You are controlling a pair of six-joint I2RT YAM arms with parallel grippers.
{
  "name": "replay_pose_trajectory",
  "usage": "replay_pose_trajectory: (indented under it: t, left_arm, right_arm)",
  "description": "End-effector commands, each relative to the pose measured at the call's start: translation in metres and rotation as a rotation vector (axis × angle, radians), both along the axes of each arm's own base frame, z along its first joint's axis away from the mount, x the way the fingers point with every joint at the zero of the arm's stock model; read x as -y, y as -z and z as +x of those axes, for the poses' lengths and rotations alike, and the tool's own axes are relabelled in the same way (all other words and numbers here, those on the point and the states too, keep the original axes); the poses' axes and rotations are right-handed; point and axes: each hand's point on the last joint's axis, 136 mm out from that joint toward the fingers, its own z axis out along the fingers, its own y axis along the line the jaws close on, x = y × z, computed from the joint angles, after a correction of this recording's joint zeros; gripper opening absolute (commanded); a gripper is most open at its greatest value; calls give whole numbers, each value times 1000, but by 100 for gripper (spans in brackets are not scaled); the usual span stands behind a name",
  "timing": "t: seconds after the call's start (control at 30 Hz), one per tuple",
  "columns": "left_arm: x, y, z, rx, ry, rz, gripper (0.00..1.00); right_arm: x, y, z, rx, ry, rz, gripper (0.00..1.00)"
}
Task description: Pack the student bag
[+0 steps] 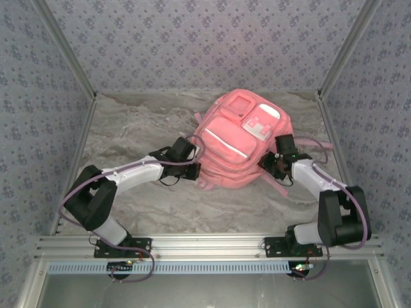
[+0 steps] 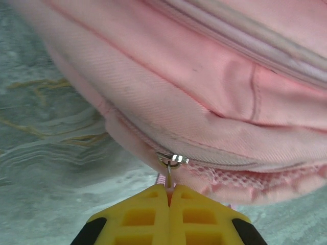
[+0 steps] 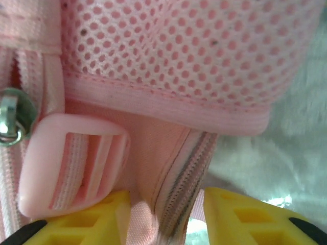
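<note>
The pink student bag [image 1: 239,136] lies flat on the marble table, front pockets and white patch facing up. At its near-left edge, my left gripper [image 1: 194,168] is shut, the yellow fingers [image 2: 138,217] pinching the thin pull tab [image 2: 168,179] that hangs from a silver zip slider [image 2: 173,159] on the bag's side seam. My right gripper [image 1: 272,164] sits against the bag's near-right side. It is open [image 3: 166,198], with a fold of pink fabric and zip tape [image 3: 180,184] between the fingers, leaning on the left one. A pink plastic strap buckle [image 3: 71,163] and mesh panel [image 3: 179,51] lie just beyond.
The marble tabletop [image 1: 135,125] is boxed in by patterned walls [image 1: 38,90] at the left, back and right. An aluminium rail [image 1: 205,244] runs along the near edge, holding both arm bases. A pink strap [image 1: 280,187] trails from the bag near my right arm.
</note>
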Motion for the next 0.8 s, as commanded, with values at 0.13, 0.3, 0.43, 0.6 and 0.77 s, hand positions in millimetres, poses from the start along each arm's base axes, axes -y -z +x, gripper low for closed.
replay_pose_trajectory:
  t: [0.13, 0.3, 0.43, 0.6, 0.77]
  left_arm:
    - [36, 8, -41, -55, 146, -51, 0]
    - [72, -9, -56, -34, 249, -111, 0]
    - [93, -22, -60, -21, 280, -147, 0]
    - [110, -32, -64, -26, 302, -190, 0]
    - [123, -36, -77, -19, 357, -188, 0]
  right_arm:
    - [-31, -36, 72, 106, -103, -40, 53]
    - [-10, -66, 45, 108, -14, -216, 53]
    - [-12, -86, 6, 155, 8, -99, 51]
    - [-46, -85, -35, 156, 3, 193, 52]
    - [-78, -67, -57, 119, 51, 423, 57]
